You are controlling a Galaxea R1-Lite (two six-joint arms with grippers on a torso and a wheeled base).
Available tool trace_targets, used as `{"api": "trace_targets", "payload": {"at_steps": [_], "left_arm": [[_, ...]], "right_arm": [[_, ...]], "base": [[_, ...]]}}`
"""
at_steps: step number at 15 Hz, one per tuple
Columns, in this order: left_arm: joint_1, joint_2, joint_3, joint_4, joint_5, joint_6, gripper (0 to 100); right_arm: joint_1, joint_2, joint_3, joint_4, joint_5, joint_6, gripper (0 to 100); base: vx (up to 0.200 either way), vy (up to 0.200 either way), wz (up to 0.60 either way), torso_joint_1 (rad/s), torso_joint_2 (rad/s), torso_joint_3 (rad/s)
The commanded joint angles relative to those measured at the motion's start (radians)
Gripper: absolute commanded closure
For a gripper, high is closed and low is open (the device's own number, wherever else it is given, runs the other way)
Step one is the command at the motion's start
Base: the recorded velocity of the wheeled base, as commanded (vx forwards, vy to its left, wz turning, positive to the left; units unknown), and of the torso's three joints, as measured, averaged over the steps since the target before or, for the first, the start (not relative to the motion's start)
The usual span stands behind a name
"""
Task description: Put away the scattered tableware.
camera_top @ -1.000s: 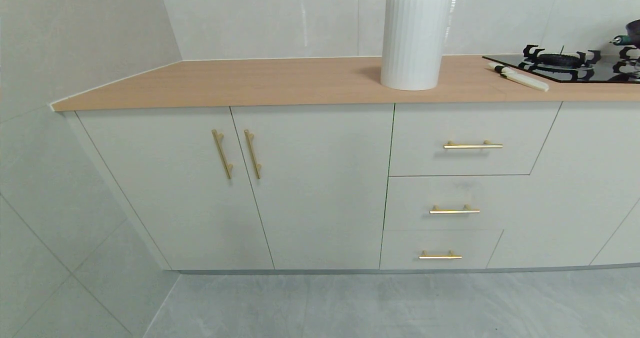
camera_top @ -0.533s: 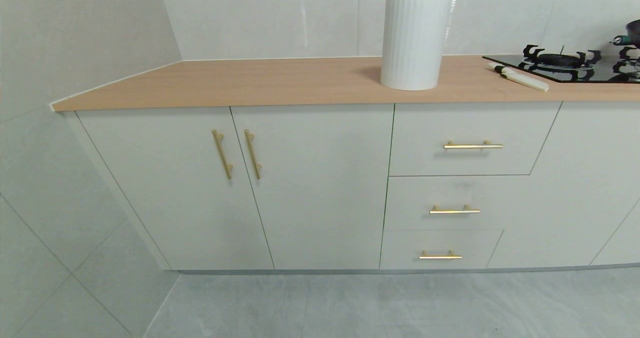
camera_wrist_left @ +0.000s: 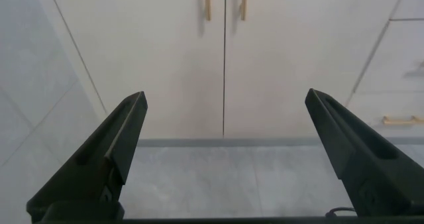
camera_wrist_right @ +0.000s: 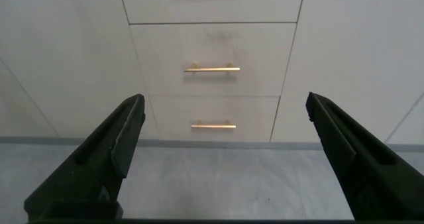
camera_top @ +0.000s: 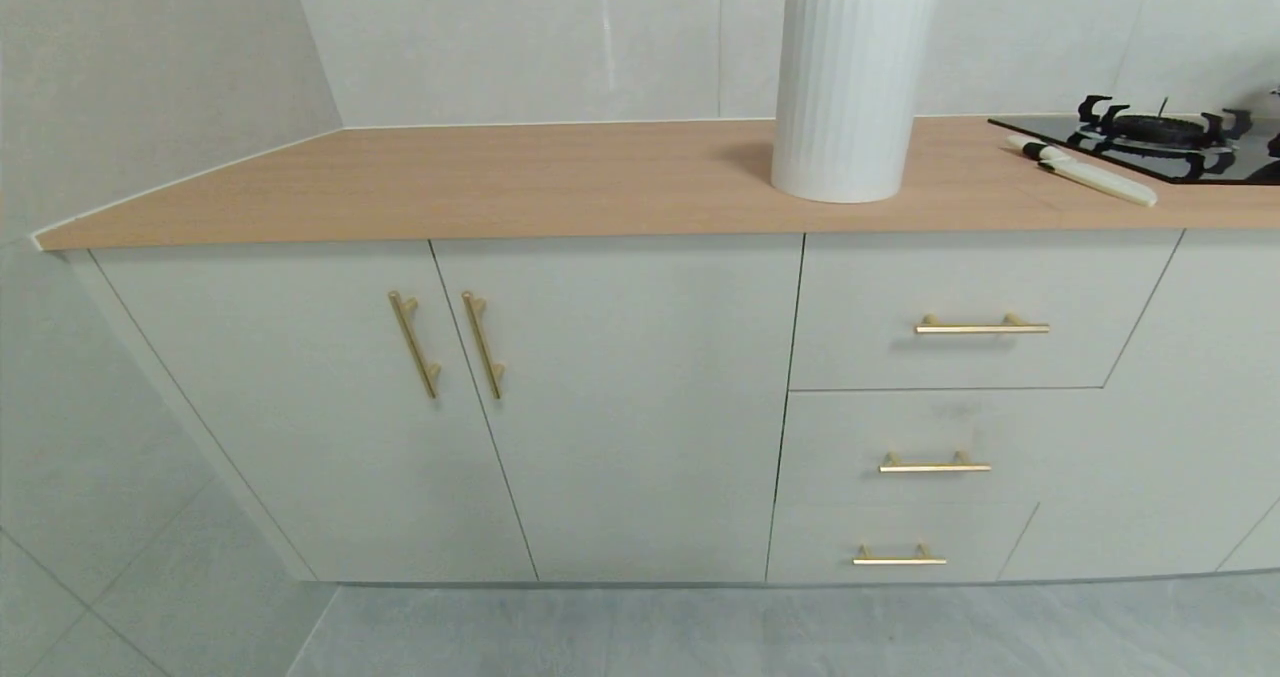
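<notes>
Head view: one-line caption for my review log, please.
Ribbed white container and a pale utensil on the wooden counter above closed cabinet doors and drawers.

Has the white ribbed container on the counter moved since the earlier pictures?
No. The white container still stands above the seam beside the top drawer, left of the knife; the whole view shifted, so the camera moved.

hob (camera_top: pixel 1150 132): cut by right edge | 2 door handles (camera_wrist_left: pixel 207 2): fully in view
</notes>
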Motion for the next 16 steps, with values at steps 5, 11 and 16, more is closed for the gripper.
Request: {"api": "trace_targets", "payload": {"at_steps": [5,11,16], "left_arm": [[0.000,0.000,0.000,0.000,0.000,0.000,0],[0.000,0.000,0.000,0.000,0.000,0.000,0],[0.000,0.000,0.000,0.000,0.000,0.000,0]], "right_arm": [[0.000,0.003,0.000,0.000,0.001,0.000,0],[0.000,0.003,0.000,0.000,0.001,0.000,0],[0.000,0.003,0.000,0.000,0.001,0.000,0]], "base": [[0.200,0.000,0.00,0.003,0.00,0.002],[0.133,0.000,0.00,0.001,0.00,0.002],[0.000,0.000,0.00,0.000,0.00,0.000]]}}
